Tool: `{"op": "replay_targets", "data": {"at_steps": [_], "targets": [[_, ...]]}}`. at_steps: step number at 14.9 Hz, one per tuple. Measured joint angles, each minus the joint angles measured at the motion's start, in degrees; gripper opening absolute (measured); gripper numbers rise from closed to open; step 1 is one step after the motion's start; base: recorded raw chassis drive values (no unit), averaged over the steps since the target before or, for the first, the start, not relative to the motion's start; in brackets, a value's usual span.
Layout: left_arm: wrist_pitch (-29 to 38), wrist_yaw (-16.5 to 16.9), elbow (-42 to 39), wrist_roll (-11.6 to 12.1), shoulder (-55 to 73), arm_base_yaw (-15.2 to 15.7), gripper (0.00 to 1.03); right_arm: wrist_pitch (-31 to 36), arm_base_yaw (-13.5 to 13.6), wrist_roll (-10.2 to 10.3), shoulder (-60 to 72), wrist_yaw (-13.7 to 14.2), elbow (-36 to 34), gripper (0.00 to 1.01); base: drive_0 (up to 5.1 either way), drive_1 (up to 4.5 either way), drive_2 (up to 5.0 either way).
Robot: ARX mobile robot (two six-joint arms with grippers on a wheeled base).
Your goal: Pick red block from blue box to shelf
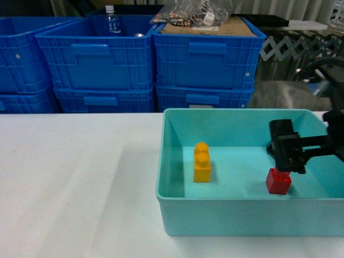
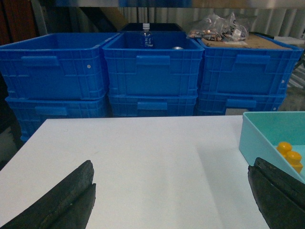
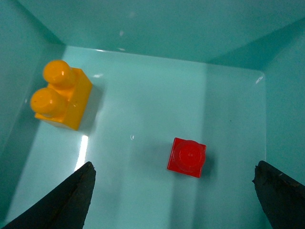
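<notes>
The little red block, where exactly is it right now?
The red block sits on the floor of the blue box, right side in the head view, just below the right tool, apart from the yellow brick.

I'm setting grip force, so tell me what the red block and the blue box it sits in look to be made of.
The red block looks like hard glossy moulded plastic: crisp edges, a round stud, a faint sheen on top. The blue box also seems smooth plastic with a semi-gloss finish; light streaks reflect on its floor and its rim is rolled. Neither shows any texture.
</notes>
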Motion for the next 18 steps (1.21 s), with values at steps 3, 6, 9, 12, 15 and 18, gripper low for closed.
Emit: {"op": "replay_targets", "data": {"at_steps": [3, 6, 9, 12, 15, 18], "targets": [[-0.02, 0.02, 0.0, -0.02, 0.0, 0.0, 0.98, -3.72, 0.24, -0.17, 11.1, 3.72, 9.75, 0.98, 0.0, 0.0, 0.0], [-0.02, 0.0, 0.0, -0.02, 0.0, 0.0, 0.98, -4.74, -0.07, -0.04, 16.59, 4.98, 13.44, 0.98, 0.0, 0.0, 0.0], [-0.02, 0.0, 0.0, -0.02, 0.0, 0.0, 0.98, -4.94, 0.0, 0.22, 21.27, 6.1, 15.45, 0.93, 0.0, 0.0, 0.0], [-0.02, 0.0, 0.0, -0.02, 0.0, 0.0, 0.98, -4.61, 0.02, 0.44, 24.83, 6.64, 16.41, 0.58, 0.0, 0.0, 0.0], [-0.02, 0.02, 0.0, -0.02, 0.0, 0.0, 0.98, -1.53, -0.02, 2.16, 22.56, 3.85, 14.51, 0.3, 0.0, 0.0, 0.0], [-0.02, 0.02, 0.0, -0.02, 0.0, 0.0, 0.98, 4.17, -0.5, 3.63, 7.28, -1.09, 4.09, 0.3, 0.0, 0.0, 0.0]]}}
